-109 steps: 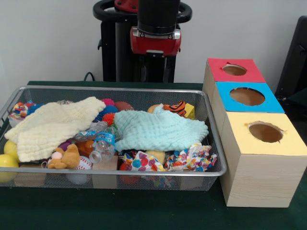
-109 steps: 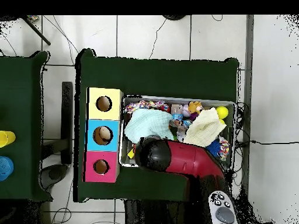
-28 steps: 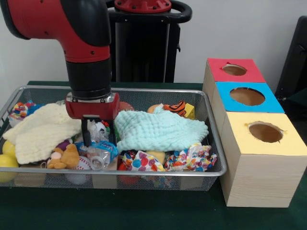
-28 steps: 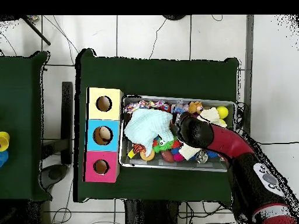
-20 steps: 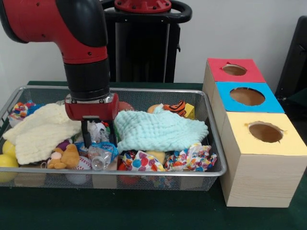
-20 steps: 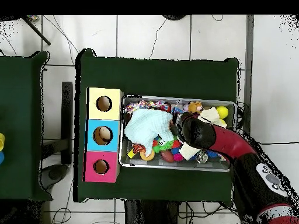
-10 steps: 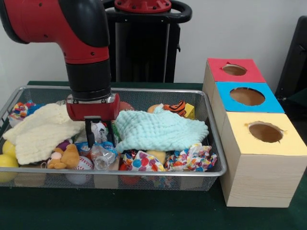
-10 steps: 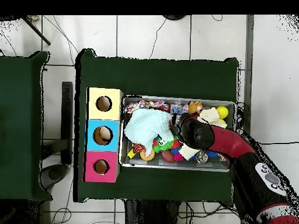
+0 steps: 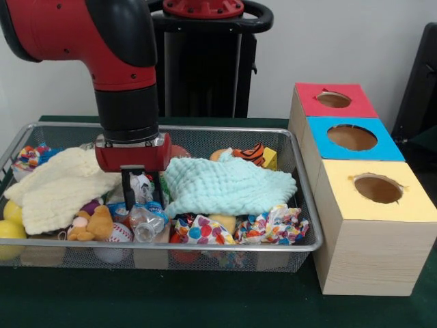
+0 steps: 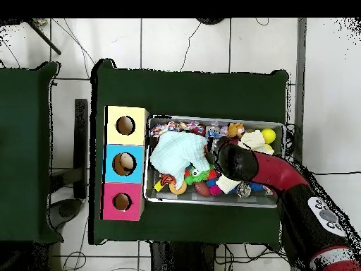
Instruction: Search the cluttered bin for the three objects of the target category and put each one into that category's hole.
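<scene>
My gripper [image 9: 143, 201] reaches down into the wire bin [image 9: 301, 186], left of centre. Its two dark fingers stand close on either side of a crumpled clear plastic bottle [image 9: 145, 220] with a blue label. The bottle's body rises between the fingers and its cap end points down toward the bin's front. In the overhead view the arm's wrist [image 10: 236, 161] covers the gripper, and the bottle shows beside it. To the right of the bin stands a row of wooden boxes with a red hole [image 9: 334, 100], a blue hole [image 9: 351, 137] and a yellow hole [image 9: 377, 188].
A cream cloth [image 9: 58, 188] lies left of the gripper and a mint cloth [image 9: 222, 183] right of it. Around them sit a small teddy [image 9: 92, 224], a baseball [image 9: 120, 234], yellow balls [image 9: 9, 229], a tiger toy [image 9: 251, 152] and colourful wrappers [image 9: 273, 224].
The arm swung in from behind the bin and came down over the bottle. Then the fingers narrowed onto the bottle, which tipped more upright.
</scene>
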{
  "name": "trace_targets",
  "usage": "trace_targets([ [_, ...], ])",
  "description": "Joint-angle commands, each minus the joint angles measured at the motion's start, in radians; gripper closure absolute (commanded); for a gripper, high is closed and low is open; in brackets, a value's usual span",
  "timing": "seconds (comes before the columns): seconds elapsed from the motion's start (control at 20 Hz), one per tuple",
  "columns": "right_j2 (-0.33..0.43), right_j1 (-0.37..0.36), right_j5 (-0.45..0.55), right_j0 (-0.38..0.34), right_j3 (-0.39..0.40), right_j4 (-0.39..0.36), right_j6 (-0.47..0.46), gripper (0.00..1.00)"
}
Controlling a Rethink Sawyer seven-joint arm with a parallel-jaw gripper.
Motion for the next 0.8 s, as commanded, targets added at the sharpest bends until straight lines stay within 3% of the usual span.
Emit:
trace_targets([
  [0.05, 0.079, 0.075, -0.076, 0.008, 0.04, -0.056, 0.053, 1.0],
  [0.2, 0.012, 0.039, -0.06, 0.063, 0.036, -0.06, 0.083, 1.0],
  [0.8, -0.042, -0.031, -0.012, 0.116, 0.079, -0.034, 0.106, 1.0],
])
